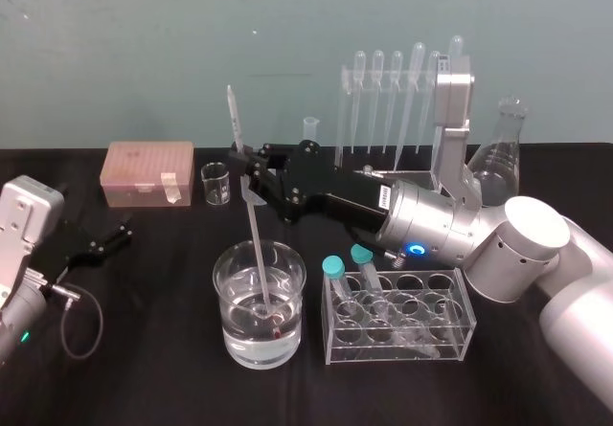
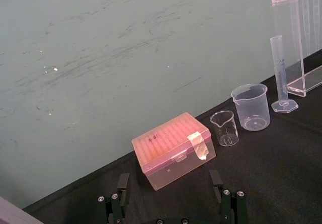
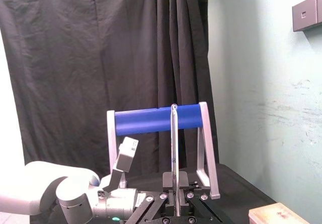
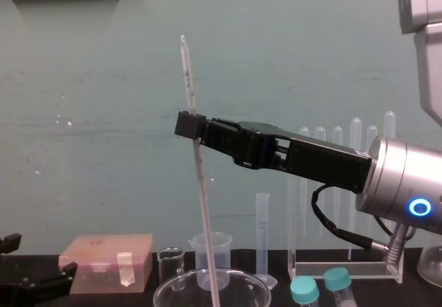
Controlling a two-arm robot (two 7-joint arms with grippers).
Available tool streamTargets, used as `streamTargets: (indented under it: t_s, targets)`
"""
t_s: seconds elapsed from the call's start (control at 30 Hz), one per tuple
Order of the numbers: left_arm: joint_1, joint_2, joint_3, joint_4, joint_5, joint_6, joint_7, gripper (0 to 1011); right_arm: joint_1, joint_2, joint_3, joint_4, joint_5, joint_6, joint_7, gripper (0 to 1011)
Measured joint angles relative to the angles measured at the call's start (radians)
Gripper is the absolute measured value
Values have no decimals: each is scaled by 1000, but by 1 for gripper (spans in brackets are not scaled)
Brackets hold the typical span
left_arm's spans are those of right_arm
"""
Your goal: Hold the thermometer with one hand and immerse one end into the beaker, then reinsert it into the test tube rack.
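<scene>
Glass thermometer [image 1: 252, 225] stands tilted at frame centre, clenched above its middle by the right end effector [image 1: 245, 169], lower tip down in the beaker [image 1: 235, 340] at lower centre. Left end effector [image 1: 113, 234] lies released at the far left edge.

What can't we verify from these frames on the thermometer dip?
- Scale reading on the thermometer: marks too small in the head and chest views.
- Whether its tip touches the beaker floor: in the head view, water and glass distort it.
- Immersion depth from the side: the chest view's bottom edge cuts the beaker off.
</scene>
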Motion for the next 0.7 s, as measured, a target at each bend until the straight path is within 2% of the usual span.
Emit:
streamTargets:
  t_s: [0.7]
  targets:
    - [0,0,0,0,0,0,0,1008,-1,6,-2,-9,1,5,-4,57]
